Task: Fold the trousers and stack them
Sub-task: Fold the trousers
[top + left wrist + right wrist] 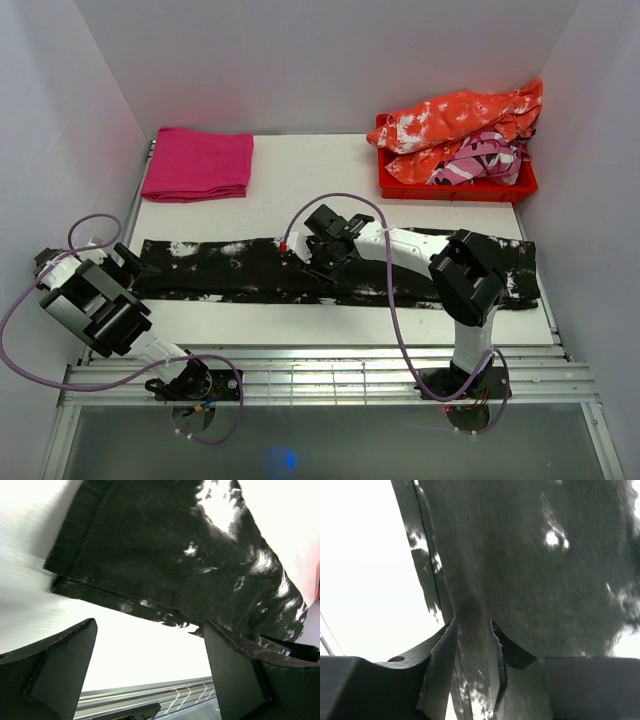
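Observation:
The black trousers with white splotches lie stretched flat, left to right, across the near part of the white table. My right gripper is down on their middle. In the right wrist view the trousers lie flat beneath the narrow gap of the right gripper. My left gripper hovers at the trousers' left end. In the left wrist view the left gripper stands wide open with only bare table between its fingers, and the hem end of the trousers lies just ahead.
A folded magenta cloth lies at the back left. A red bin at the back right holds an orange-and-white garment and a pink patterned one. White walls close three sides. A metal rail runs along the near edge.

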You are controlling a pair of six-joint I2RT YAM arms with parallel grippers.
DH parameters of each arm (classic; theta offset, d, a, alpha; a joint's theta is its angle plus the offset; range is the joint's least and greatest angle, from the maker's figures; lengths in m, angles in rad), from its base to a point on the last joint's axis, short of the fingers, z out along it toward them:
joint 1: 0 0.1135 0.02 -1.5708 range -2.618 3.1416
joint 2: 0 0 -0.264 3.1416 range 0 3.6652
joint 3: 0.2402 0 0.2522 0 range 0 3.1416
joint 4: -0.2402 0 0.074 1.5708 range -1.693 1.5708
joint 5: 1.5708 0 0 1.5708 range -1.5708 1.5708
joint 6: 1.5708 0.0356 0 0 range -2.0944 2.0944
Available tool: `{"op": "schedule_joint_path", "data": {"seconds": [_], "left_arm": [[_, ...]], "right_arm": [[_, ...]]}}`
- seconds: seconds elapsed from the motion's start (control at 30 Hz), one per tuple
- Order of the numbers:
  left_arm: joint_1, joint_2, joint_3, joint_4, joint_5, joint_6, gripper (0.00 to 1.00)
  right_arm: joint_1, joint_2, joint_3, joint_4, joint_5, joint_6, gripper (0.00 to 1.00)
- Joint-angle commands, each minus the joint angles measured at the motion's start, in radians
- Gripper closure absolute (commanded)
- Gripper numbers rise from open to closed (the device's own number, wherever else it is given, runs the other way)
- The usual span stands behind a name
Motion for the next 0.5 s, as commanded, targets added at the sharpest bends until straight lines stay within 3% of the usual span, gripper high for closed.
{"op": "schedule_joint_path", "data": {"seconds": [0.0,0.47], "left_arm": [[0.008,0.013,-0.018,0.042,-0.021,-0.039,0.02],[0.011,0.040,-0.089,0.162,0.068,-0.120,0.02]], "right_arm": [[0.026,0.027,0.047,0.005,0.023,0.003,0.66],[0.097,0.080,0.131,0.055,0.032,0.023,0.71]]}}
